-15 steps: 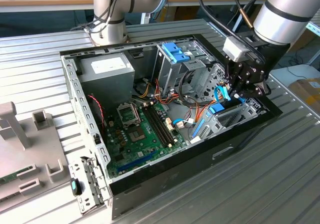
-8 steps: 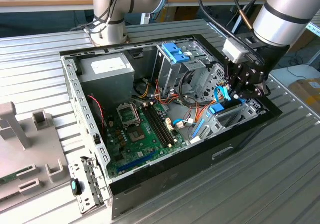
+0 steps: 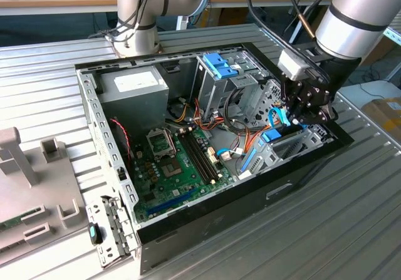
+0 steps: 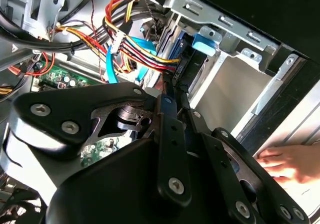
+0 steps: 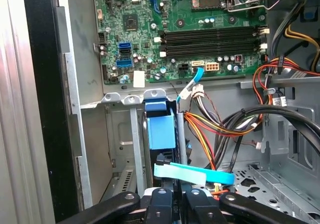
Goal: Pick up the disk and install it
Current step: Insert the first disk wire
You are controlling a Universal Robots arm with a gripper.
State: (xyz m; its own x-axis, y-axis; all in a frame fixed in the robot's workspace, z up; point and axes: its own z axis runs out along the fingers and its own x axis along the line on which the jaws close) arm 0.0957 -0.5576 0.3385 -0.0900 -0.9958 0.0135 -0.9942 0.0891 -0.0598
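Note:
The disk (image 3: 271,134) stands on edge in the lower drive bay at the exterior view's right side of the open computer case (image 3: 100,123); its light-blue carrier handle shows in both wrist views (image 5: 161,126) (image 4: 205,41). My gripper (image 3: 297,119) hovers inside the case just over that bay. In both wrist views the gripper (image 5: 180,205) (image 4: 175,101) looks shut, its black fingers (image 5: 161,206) close together with most likely something thin between them. A light-blue flat cable (image 5: 195,174) crosses just in front of the fingertips.
A bundle of coloured power wires (image 5: 215,126) hangs beside the bay. The motherboard (image 3: 175,167) fills the case floor. An upright silver drive cage with a blue latch (image 3: 219,66) stands at the back. A person's hand (image 4: 285,164) rests outside the case wall. A grey fixture (image 3: 25,186) sits on the exterior view's left.

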